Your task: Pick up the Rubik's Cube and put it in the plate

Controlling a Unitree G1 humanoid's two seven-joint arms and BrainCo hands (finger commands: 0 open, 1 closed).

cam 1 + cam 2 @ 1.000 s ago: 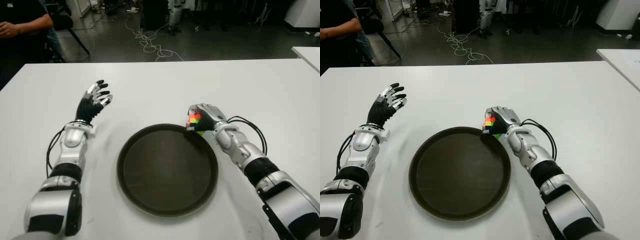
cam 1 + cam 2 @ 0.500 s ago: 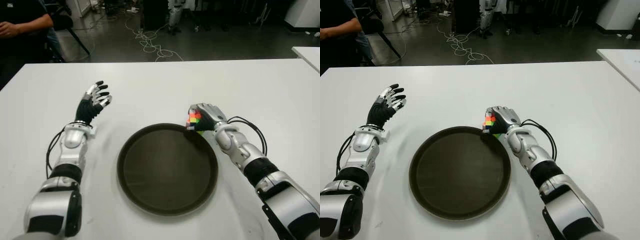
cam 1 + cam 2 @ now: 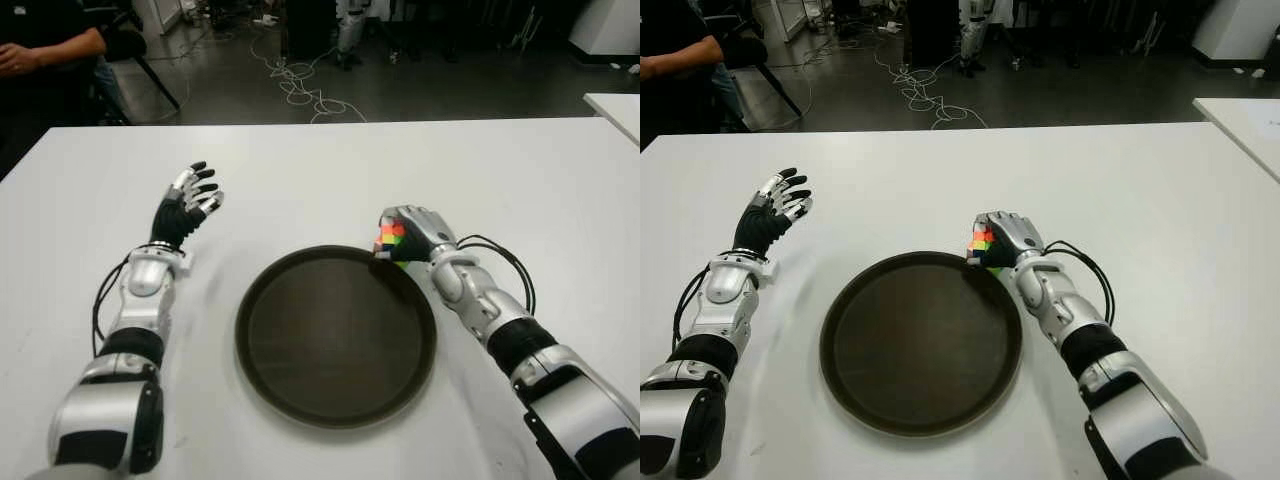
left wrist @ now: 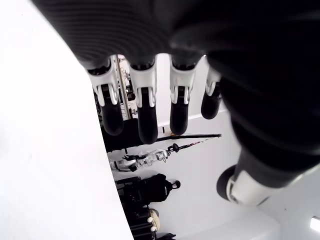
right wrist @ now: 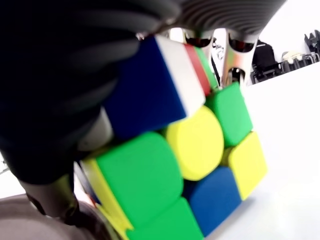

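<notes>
My right hand (image 3: 405, 232) is curled around the Rubik's Cube (image 3: 389, 240), whose red, orange, yellow and green squares face left. It sits just at the far right rim of the dark round plate (image 3: 335, 335). The right wrist view shows the cube (image 5: 190, 145) filling the palm, with fingers (image 5: 235, 42) wrapped over its far side and the plate's rim (image 5: 30, 222) just below. My left hand (image 3: 190, 195) is raised over the white table (image 3: 300, 180) to the left of the plate, fingers spread and holding nothing.
A person sits at the far left beyond the table (image 3: 40, 50). Cables lie on the floor (image 3: 300, 80) behind the table. Another white table's corner (image 3: 615, 105) shows at the right edge.
My right hand with the cube has shifted very slightly to the right at the plate's rim. The left hand has stayed where it was.
</notes>
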